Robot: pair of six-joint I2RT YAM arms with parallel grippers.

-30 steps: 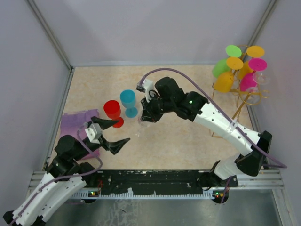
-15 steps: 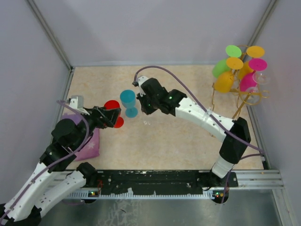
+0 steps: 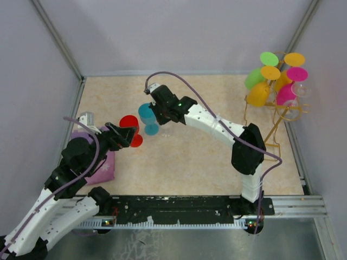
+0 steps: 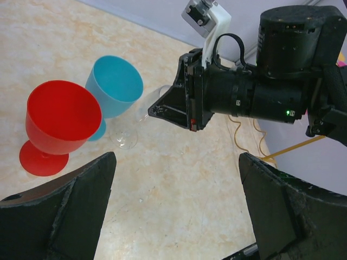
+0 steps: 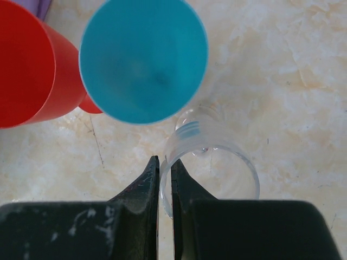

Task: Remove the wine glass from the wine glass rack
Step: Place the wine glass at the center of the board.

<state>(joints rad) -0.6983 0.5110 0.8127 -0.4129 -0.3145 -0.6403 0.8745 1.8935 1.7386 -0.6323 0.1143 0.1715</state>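
My right gripper (image 3: 161,116) (image 5: 165,168) is shut on the rim of a clear wine glass (image 5: 217,162) (image 4: 130,123). The glass is tilted just right of a blue glass (image 3: 147,115) (image 5: 142,59), with its foot low at the table. A red glass (image 3: 129,125) (image 4: 62,119) stands left of the blue one. The gold wire wine glass rack (image 3: 282,116) stands at the far right and still carries green, orange, pink and clear glasses. My left gripper (image 3: 122,135) (image 4: 176,160) is open and empty, near the red glass and pointing toward the right gripper.
A purple cloth (image 3: 105,168) lies at the left edge, partly under my left arm. Grey walls close the table on three sides. The right arm stretches across the middle of the table from its base to the blue glass.
The right gripper has lowered the clear glass beside the blue glass. The left arm swung up toward the red glass, then stayed nearly still.
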